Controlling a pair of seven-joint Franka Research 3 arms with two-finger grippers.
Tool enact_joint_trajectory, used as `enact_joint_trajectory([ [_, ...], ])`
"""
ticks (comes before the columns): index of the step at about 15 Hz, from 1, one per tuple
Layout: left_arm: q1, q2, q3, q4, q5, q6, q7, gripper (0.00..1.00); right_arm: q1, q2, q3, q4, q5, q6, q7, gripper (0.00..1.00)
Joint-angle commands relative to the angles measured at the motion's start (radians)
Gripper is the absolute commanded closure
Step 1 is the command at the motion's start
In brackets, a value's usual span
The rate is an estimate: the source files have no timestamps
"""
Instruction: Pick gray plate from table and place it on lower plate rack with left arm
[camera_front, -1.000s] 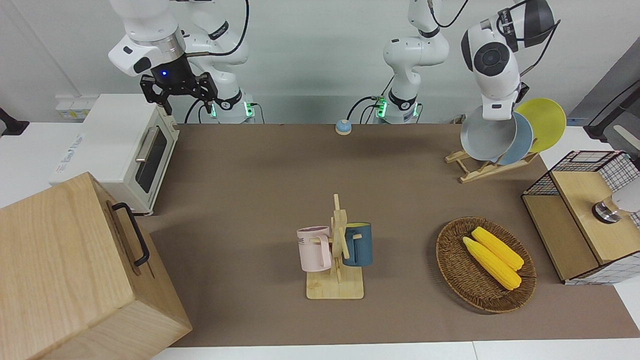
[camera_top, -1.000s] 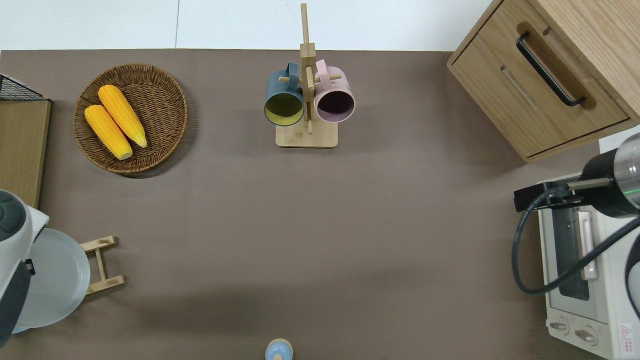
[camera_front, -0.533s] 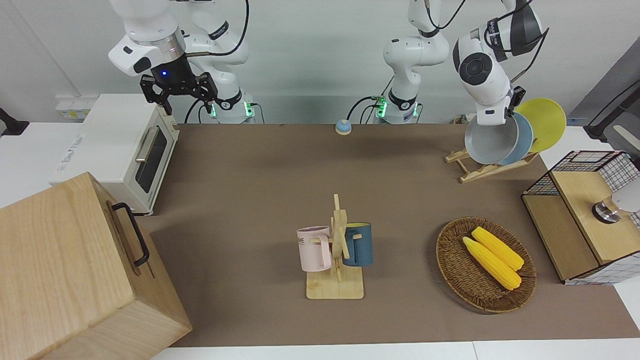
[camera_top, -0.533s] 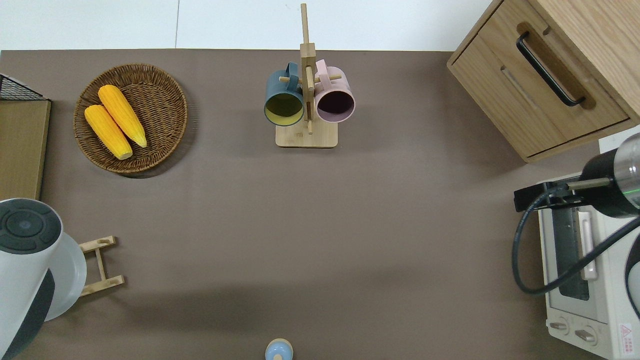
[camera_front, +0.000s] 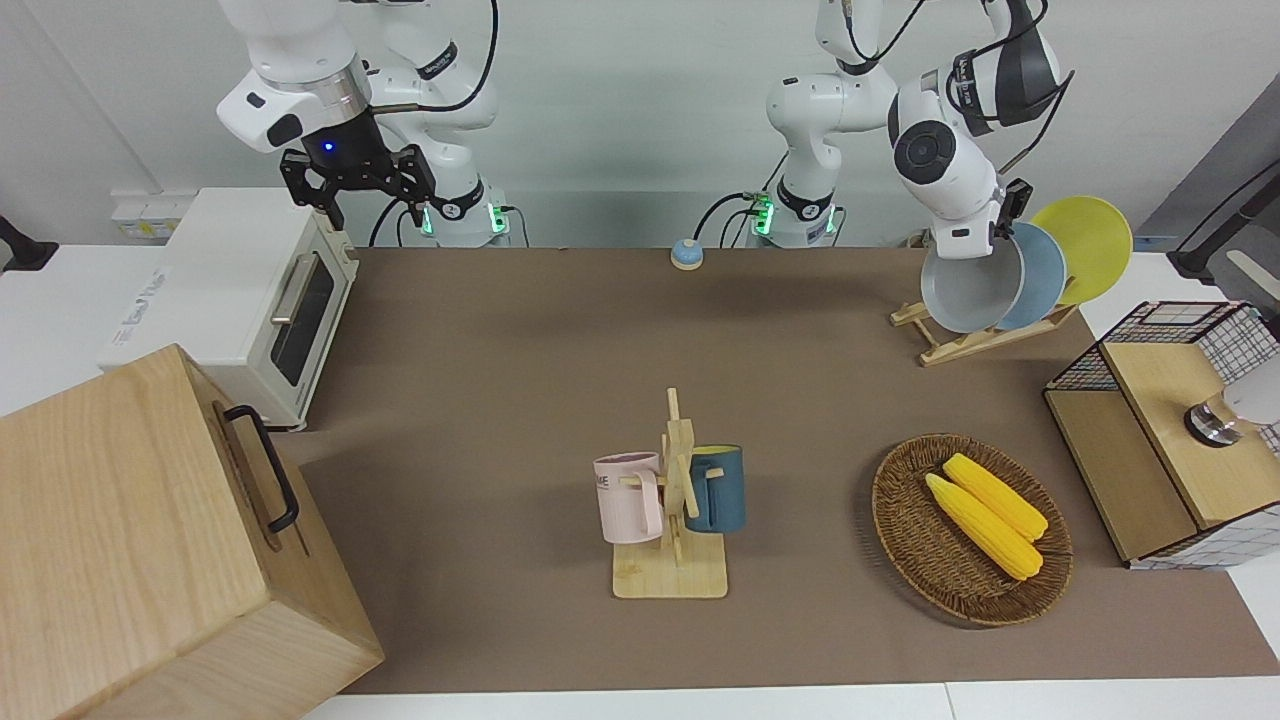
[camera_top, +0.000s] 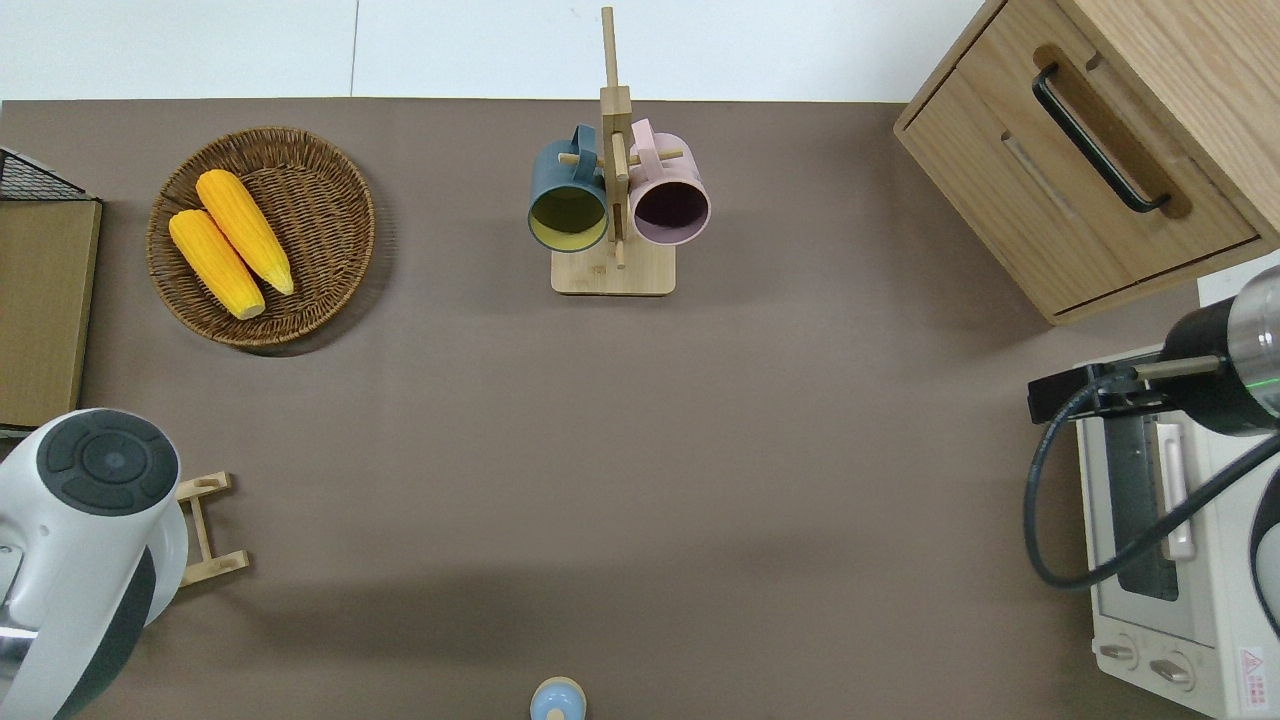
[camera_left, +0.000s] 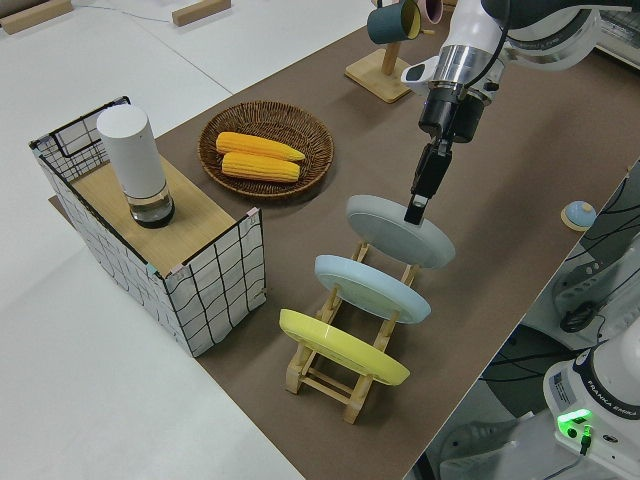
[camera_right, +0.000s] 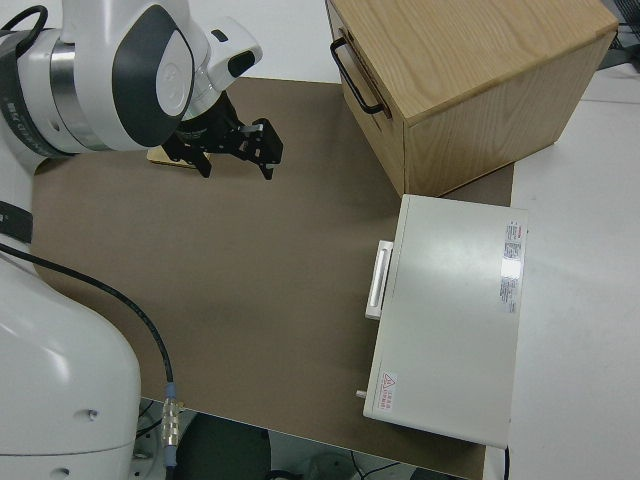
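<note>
The gray plate (camera_left: 400, 229) is leaned in the lower plate rack's (camera_left: 345, 385) lowest slot, beside the blue plate (camera_left: 372, 288). The left gripper (camera_left: 417, 205) pinches its rim—release is best delayed until the plate is seated between pegs.

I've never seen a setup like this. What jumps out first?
Three plates stand in a row on a small wooden rack at the left arm's end of the table: yellow, blue and gray, with the left gripper at the gray plate's rim. Farther from the robots, two corn cobs lie in a wicker basket.
</note>
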Motion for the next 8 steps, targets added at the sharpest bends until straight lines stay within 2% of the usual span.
enact_joint_trajectory([
  [1, -0.018, -0.032, 0.011, -0.045, 0.027, 0.036, -0.037, 1.0, -0.007, -0.002, 0.007, 0.006, 0.007, -0.014, 0.0, 0.011],
  [4, -0.038, -0.027, 0.011, -0.099, 0.027, 0.068, -0.123, 1.0, -0.007, -0.002, 0.005, 0.006, 0.007, -0.014, 0.0, 0.013],
  [8, -0.04, -0.021, 0.011, -0.116, 0.027, 0.086, -0.152, 1.0, -0.007, -0.002, 0.007, 0.006, 0.007, -0.014, 0.0, 0.011],
])
